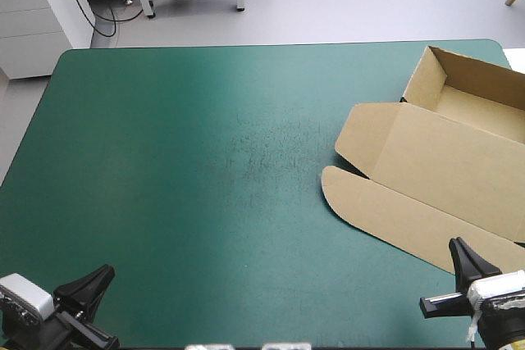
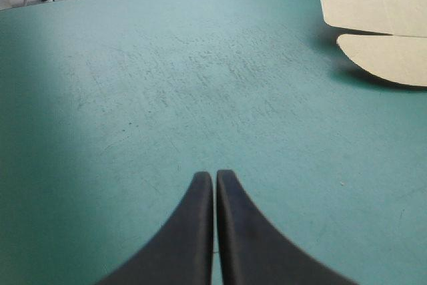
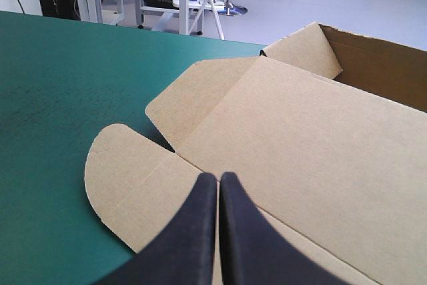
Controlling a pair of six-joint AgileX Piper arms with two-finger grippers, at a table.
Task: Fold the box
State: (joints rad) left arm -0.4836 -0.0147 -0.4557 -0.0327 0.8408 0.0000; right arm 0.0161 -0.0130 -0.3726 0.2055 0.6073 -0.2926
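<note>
The brown box [image 1: 443, 161] lies at the table's right side as an open tray with raised walls at the far right and its lid flat toward the near side, rounded flaps [image 1: 344, 190] pointing left. In the right wrist view the box [image 3: 300, 138] spreads just ahead of my right gripper [image 3: 218, 177], which is shut with nothing held. That right gripper [image 1: 459, 245] hovers at the lid's near edge. My left gripper [image 1: 105, 272] sits at the near left corner, shut and holding nothing, far from the box. In the left wrist view, the left gripper [image 2: 214, 175] points over bare cover toward the flaps [image 2: 380, 58].
The teal-green cover [image 1: 205, 170] stretches bare over the left and middle of the table. A white cabinet [image 1: 37, 6] and a white frame stand beyond the far edge. The box overhangs toward the table's right edge.
</note>
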